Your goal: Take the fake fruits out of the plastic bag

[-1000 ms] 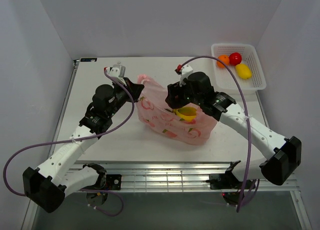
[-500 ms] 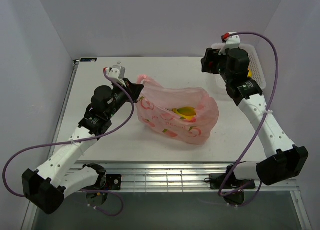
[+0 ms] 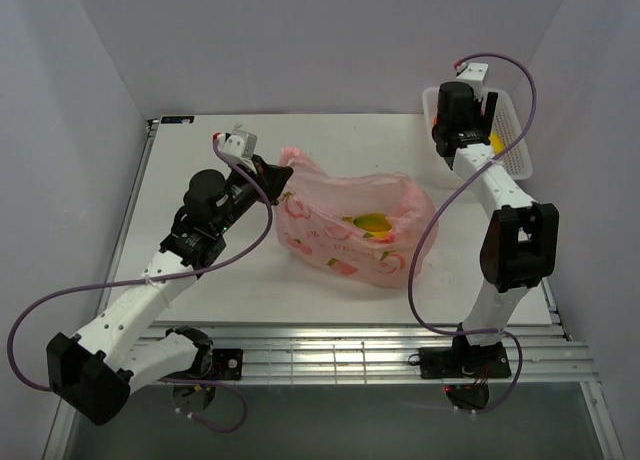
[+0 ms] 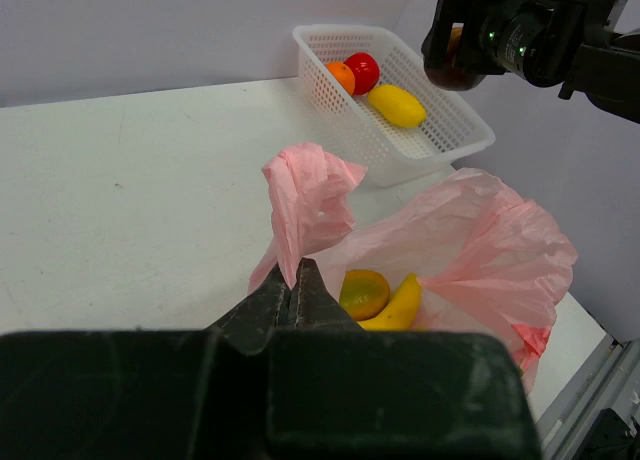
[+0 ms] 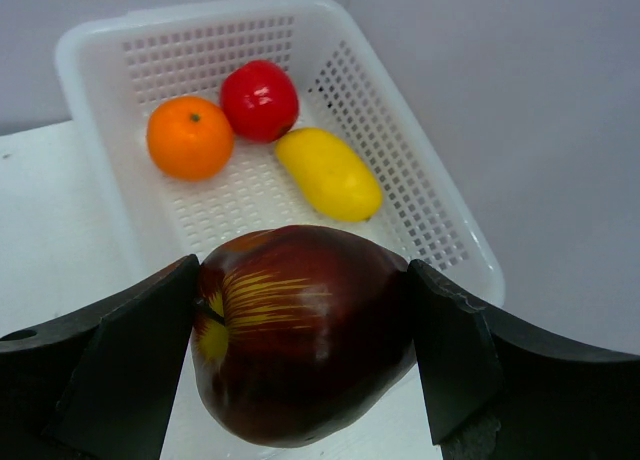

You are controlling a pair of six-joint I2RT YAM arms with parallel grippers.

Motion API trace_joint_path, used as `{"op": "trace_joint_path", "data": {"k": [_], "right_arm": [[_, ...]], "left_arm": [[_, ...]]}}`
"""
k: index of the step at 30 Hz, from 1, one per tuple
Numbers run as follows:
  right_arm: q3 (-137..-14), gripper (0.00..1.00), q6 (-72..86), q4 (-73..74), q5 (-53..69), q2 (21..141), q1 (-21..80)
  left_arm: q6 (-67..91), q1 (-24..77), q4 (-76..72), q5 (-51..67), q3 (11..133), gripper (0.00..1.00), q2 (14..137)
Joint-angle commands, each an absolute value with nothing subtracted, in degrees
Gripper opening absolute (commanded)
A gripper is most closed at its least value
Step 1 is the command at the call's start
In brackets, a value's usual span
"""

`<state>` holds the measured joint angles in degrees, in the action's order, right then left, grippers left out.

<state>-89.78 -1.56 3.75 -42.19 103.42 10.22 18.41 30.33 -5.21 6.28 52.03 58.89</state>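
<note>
Bag (image 3: 340, 242) pink, peach prints; apple (image 5: 300, 330) dark red, yellow streaks; orange fruit (image 5: 189, 137); red fruit (image 5: 259, 100); yellow fruit (image 5: 328, 174).

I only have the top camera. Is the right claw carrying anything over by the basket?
Observer: Yes, the right claw grips a dark red apple at the white basket.
Operator: What's already in the basket?
Observer: An orange, a red fruit and a yellow fruit.
Operator: And the bag?
Observer: The left claw pinches an edge of the pink bag; a banana and a round orange-green fruit lie inside.
</note>
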Motion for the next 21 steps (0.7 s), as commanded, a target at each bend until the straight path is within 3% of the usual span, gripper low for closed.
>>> {"op": "trace_joint_path", "data": {"k": [1, 4, 5, 17, 21], "right_arm": [[-89.92, 0.5, -4.12, -8.93, -55.33, 100.99, 11.16], [-87.37, 0.86, -7.38, -12.38, -57.57, 100.72, 11.25], [-87.19, 0.9, -7.47, -12.91, -57.57, 100.72, 11.25], [-90.17, 0.9, -8.0, -7.83, -56.08, 101.69, 11.34], [-93.16, 0.9, -6.42, -2.04, -48.12, 101.43, 11.08]], "left_arm": [[18.02, 30.32, -6.42, 7.21, 54.4, 0.0, 59.06], [18.28, 30.32, -6.5, 7.56, 54.67, 0.0, 59.06], [18.28, 30.32, -6.5, 7.56, 54.67, 0.0, 59.15], [17.93, 30.32, -5.89, 7.74, 55.99, 0.0, 60.56], [17.67, 30.32, -5.1, 7.47, 55.99, 0.0, 60.47]]}}
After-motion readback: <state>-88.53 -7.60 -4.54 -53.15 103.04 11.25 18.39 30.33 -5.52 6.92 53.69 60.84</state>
